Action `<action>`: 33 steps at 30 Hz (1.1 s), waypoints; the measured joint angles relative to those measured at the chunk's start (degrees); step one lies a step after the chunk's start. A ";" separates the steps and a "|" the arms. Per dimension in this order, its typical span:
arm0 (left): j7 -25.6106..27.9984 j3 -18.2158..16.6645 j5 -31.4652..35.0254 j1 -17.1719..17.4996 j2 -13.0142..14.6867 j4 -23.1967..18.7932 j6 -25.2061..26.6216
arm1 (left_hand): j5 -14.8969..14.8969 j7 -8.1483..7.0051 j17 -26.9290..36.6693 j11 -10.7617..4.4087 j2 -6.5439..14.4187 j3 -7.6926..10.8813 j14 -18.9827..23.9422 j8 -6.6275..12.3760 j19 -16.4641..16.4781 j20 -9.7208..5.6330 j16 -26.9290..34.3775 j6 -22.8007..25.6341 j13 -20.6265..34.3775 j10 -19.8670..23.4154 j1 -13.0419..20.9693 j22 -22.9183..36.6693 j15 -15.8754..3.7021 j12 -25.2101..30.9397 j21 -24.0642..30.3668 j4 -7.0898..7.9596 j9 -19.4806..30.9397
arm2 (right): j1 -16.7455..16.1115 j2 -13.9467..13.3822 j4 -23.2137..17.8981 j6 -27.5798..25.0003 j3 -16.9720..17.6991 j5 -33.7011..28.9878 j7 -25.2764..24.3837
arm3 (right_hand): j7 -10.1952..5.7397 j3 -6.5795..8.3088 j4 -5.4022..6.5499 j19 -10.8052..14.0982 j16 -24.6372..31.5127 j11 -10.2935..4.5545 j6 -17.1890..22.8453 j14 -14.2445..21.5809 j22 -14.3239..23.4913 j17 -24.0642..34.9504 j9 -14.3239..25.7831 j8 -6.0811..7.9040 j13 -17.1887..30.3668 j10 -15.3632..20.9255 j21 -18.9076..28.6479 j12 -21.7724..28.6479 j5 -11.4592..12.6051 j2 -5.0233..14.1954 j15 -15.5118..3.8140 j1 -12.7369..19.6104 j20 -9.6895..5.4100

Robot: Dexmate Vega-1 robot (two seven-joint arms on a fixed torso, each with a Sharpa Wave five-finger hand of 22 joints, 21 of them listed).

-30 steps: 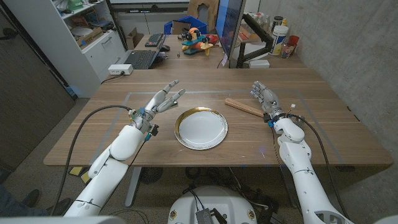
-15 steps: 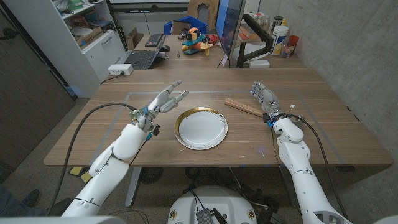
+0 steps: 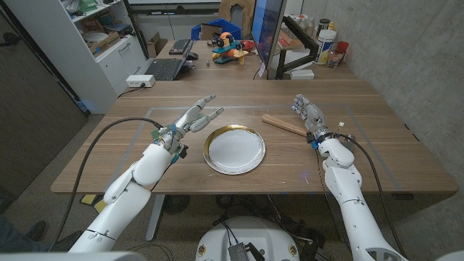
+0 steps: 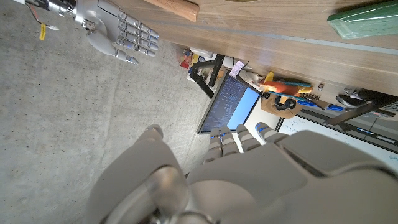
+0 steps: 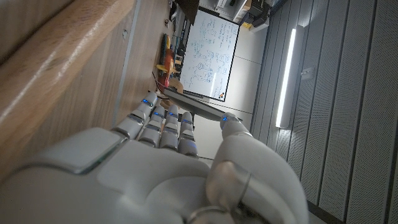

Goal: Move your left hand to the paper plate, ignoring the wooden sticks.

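The paper plate (image 3: 234, 150) lies just right of the left hand (image 3: 194, 117), slightly nearer. That hand is empty, fingers spread.

Head view: mounted high, angled down over the table (image 3: 239, 181), arms entering from the bottom corners. Left wrist view: inverted, close behind the left hand (image 4: 205, 180), facing across toward the right hand (image 4: 115, 34); shares table edge and monitor (image 4: 230, 109) with head view. Right wrist view: rotated, close behind the right hand (image 5: 168, 174), along the tabletop.
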 measured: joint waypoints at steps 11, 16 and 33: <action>-0.30 0.93 1.54 -0.30 1.06 -0.33 0.76 | 0.00 -0.31 0.00 0.00 0.22 0.06 0.00 0.00 0.00 0.00 0.00 0.31 0.00 0.00 0.22 0.29 0.00 0.00 0.00 -0.06 0.00 | -0.18 0.08 -0.15 0.23 0.01 0.10 -0.05 | 0.00 0.01 0.01 0.09 0.00 0.30 0.00 0.31 0.00 0.00 0.00 0.00 0.00 0.31 0.00 0.00 0.00 0.00 -0.31 0.00 0.09; -0.66 1.35 2.22 -0.54 1.45 -0.33 1.13 | 0.00 -0.04 0.00 0.00 0.23 0.06 0.00 0.00 0.00 0.00 0.00 0.58 0.00 0.00 0.22 0.30 0.00 0.00 0.22 -0.06 0.00 | -0.20 0.10 -0.17 0.31 0.03 0.14 -0.05 | 0.00 0.01 0.01 0.09 0.00 0.30 0.00 0.31 0.00 0.00 0.00 0.00 0.00 0.31 0.00 0.00 0.00 0.00 -0.31 0.00 0.09; -2.21 2.32 2.69 -1.72 2.20 0.98 1.41 | 0.00 -0.10 0.00 0.00 0.22 -0.18 0.00 0.44 0.01 0.00 0.00 1.14 0.00 0.00 0.67 0.29 0.00 0.00 0.22 -0.30 0.00 | -0.54 0.16 -0.93 0.37 0.01 0.15 -0.20 | 0.00 0.12 -0.08 0.08 0.00 0.30 0.62 0.31 0.00 0.00 0.00 0.00 0.00 0.31 0.00 0.00 0.00 0.00 -0.30 0.00 0.09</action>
